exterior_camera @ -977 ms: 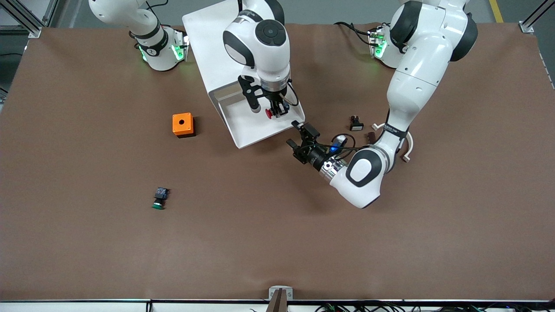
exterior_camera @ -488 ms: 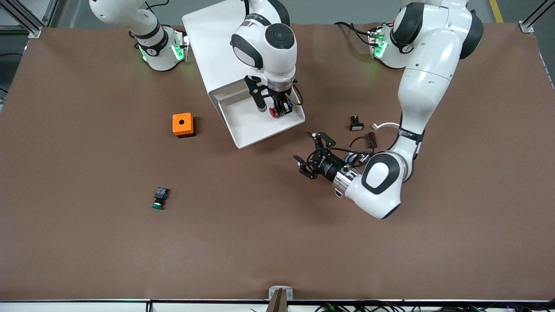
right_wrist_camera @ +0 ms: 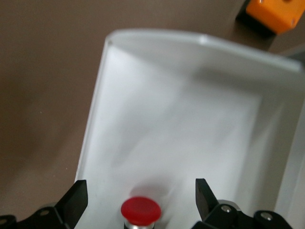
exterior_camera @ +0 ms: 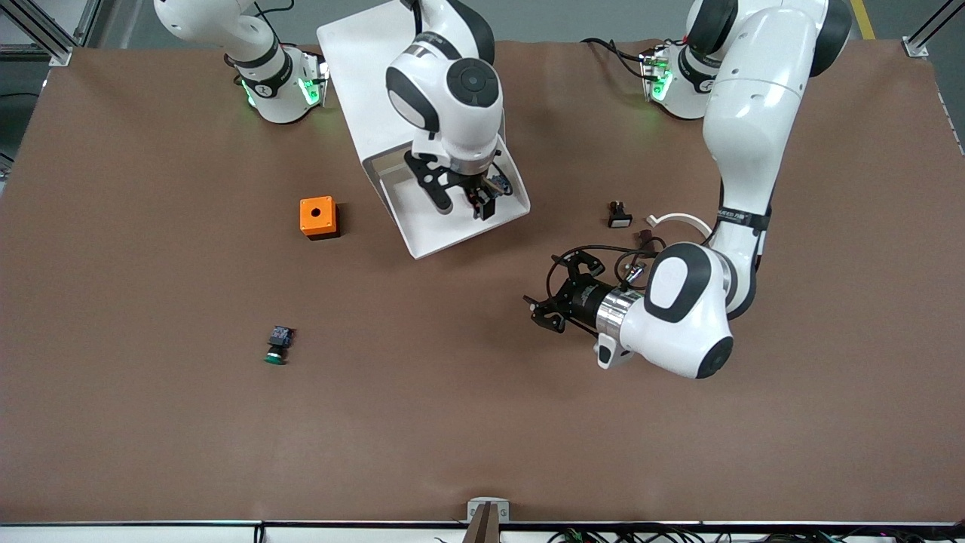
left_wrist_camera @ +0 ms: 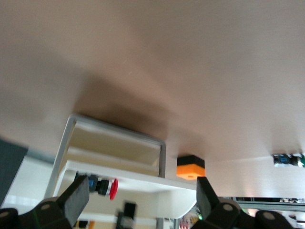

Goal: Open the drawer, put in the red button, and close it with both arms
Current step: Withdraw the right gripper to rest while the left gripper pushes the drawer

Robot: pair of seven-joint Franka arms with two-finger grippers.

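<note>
A robotics lab: two arms (exterior_camera: 724, 151) bolted to a brown-covered table (exterior_camera: 452, 422), aluminium framing (exterior_camera: 45, 30), loose cables (exterior_camera: 618, 537).

The desk (exterior_camera: 151, 422) is covered edge to edge in a plain brown mat. A big white cabinet (exterior_camera: 362, 75) sits on it between the two arm bases, its drawer (exterior_camera: 441, 226) pulled out toward the front camera. An orange box with a hole (exterior_camera: 317, 217) lies beside the drawer, toward the right arm's end. A green-capped button (exterior_camera: 277, 345) lies nearer the camera than that box. Toward the left arm's end lie a small black-and-white part (exterior_camera: 618, 216) and a white curved clip (exterior_camera: 678, 219).
</note>
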